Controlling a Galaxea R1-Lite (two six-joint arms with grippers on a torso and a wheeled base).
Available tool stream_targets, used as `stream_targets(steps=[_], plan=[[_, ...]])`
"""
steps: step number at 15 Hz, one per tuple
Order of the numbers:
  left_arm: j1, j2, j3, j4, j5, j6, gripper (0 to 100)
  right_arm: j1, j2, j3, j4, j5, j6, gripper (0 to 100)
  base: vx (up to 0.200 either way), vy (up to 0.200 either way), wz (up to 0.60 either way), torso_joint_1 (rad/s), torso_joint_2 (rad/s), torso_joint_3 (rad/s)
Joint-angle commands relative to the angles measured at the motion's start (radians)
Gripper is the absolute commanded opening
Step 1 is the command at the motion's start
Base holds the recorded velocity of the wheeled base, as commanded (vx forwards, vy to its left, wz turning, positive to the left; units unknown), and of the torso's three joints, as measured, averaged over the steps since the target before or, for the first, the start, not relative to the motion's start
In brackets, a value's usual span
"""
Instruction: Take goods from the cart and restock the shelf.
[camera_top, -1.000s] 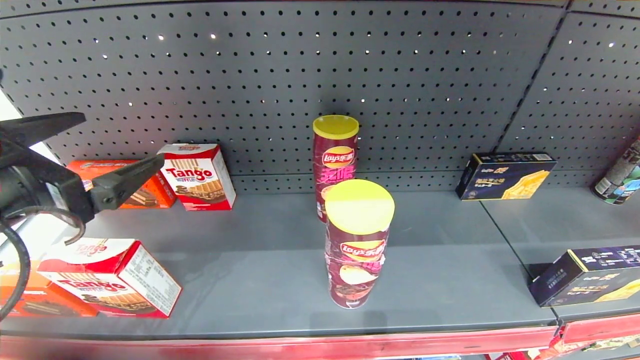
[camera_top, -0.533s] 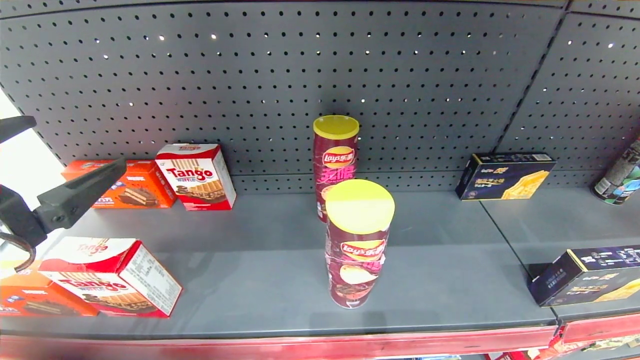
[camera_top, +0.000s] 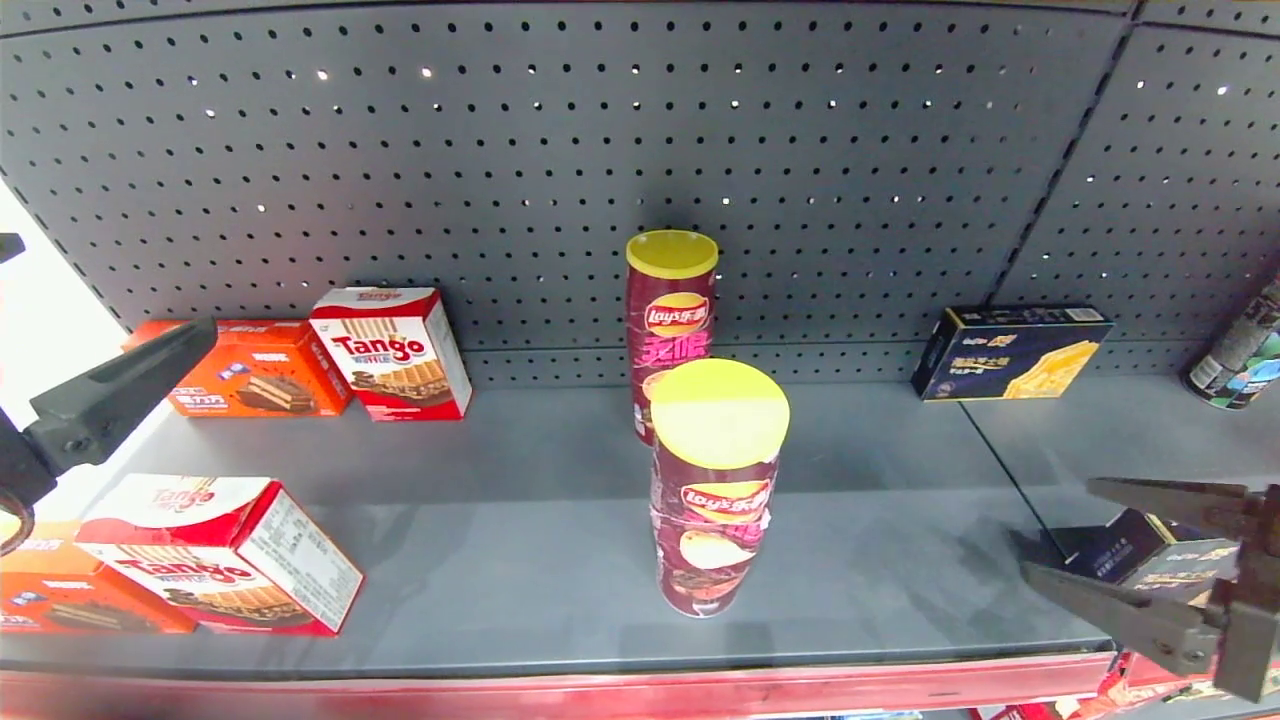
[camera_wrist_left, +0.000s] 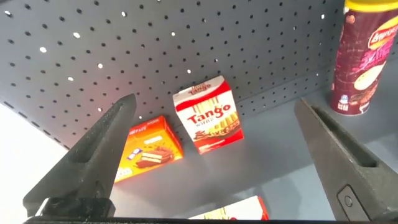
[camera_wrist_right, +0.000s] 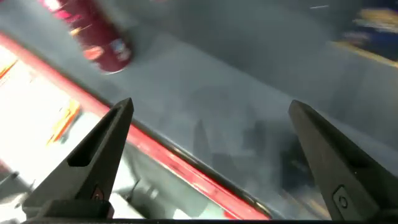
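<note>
Both claws gape wide and hold nothing, the left gripper (camera_wrist_left: 214, 104) at the left end of the shelf (camera_top: 500, 520) near the wafer boxes (camera_top: 225, 555), the right gripper (camera_top: 1062, 530) near-right by a dark box (camera_top: 1118, 545), while the near can (camera_top: 715, 490) and far can (camera_top: 670, 320) stand mid-shelf.

The left tool (camera_top: 110, 285) backed off leftward; the right tool (camera_top: 1058, 528) entered.
</note>
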Motion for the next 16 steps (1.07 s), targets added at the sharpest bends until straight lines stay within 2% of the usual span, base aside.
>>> stream_targets(steps=[1,7,16], plan=[[0.000,0.003,-0.003,-0.001,0.001,0.000,100,0.111,0.179,-0.040,-0.022,-0.031,0.000,100,0.000,0.000,0.00,0.000,0.00,0.000],[0.000,0.006,-0.009,-0.002,0.001,-0.001,100,0.223,0.381,-0.179,-0.055,-0.134,-0.001,100,0.000,0.000,0.00,0.000,0.00,0.000],[-0.001,0.004,0.000,-0.002,0.000,-0.001,100,0.266,0.544,-0.345,-0.055,-0.151,-0.001,100,0.000,0.000,0.00,0.000,0.00,0.000]])
